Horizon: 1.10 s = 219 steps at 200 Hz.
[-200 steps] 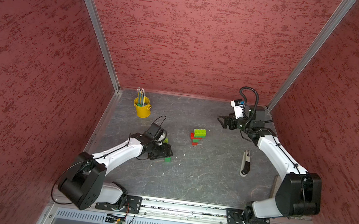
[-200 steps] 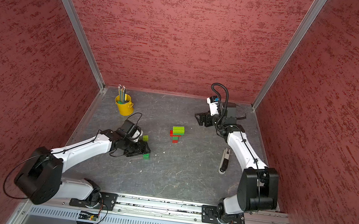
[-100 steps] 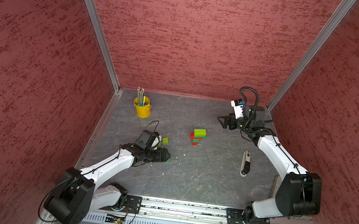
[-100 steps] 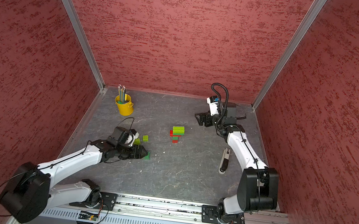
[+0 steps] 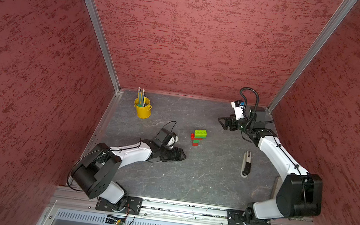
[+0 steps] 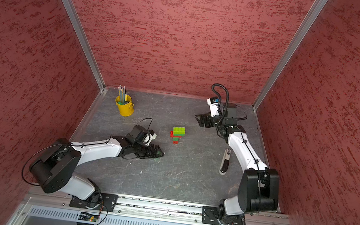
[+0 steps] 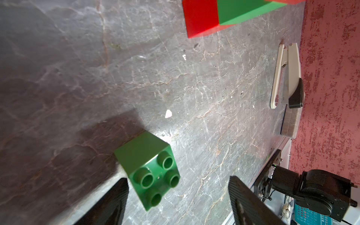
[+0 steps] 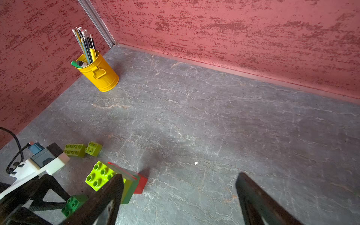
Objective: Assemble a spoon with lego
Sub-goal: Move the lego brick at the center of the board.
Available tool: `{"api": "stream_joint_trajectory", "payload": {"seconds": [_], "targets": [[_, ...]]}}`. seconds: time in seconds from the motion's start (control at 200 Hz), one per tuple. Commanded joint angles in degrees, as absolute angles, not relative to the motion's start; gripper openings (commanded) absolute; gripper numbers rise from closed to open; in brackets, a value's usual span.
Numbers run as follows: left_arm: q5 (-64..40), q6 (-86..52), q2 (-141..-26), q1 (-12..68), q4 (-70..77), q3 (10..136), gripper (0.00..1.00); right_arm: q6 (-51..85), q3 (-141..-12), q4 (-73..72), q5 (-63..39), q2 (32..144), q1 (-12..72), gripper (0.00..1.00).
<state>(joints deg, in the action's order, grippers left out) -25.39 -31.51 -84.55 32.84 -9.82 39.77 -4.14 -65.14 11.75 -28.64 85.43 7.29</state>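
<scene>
Closing the spread left fingers (image 7: 245,201) on the skewed dark-green brick (image 7: 153,171) could spin it away; right fingers (image 8: 259,201) gape empty.

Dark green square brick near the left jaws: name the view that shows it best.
Left wrist view: the dark green brick fills the foreground, four studs sharp. The right wrist view shows the brick small, partly behind the left jaws. In both top views those jaws nearly hide it.
</scene>
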Motion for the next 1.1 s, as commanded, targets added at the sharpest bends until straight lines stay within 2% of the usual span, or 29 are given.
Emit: {"api": "stream_joint_trajectory", "payload": {"seconds": [0.0, 0.235, 0.416, 0.581, 0.842, 0.942, 1.092], "targets": [[-19.6, -26.3, -80.3, 32.6, -7.3, 38.5, 0.83, -4.5, -65.9, 11.5, -28.0, 85.0, 6.9, 0.93], [-15.3, -7.3, -69.4, 32.6, 2.0, 27.9, 0.84, -4.4, -65.5, 11.1, -28.2, 84.9, 6.9, 0.93], [-19.9, 3.5, -68.5, 32.8, 14.4, 21.0, 0.88, -4.0, -65.8, 10.8, -28.6, 85.5, 6.9, 0.92], [-25.5, 11.5, -70.6, 32.3, 23.0, 18.4, 0.84, -4.2, -65.9, 10.6, -28.7, 85.8, 6.8, 0.92], [-32.6, 16.0, -80.3, 30.6, 14.7, 27.8, 0.71, -5.2, -66.3, 11.2, -28.4, 86.5, 6.9, 0.92], [-31.9, 16.1, -81.3, 31.2, 10.0, 31.4, 0.70, -5.5, -66.4, 11.4, -28.4, 86.5, 6.9, 0.92], [-32.4, 16.9, -78.9, 32.1, 0.0, 36.6, 0.74, -6.1, -66.0, 11.6, -27.7, 86.4, 6.9, 0.92]]}}
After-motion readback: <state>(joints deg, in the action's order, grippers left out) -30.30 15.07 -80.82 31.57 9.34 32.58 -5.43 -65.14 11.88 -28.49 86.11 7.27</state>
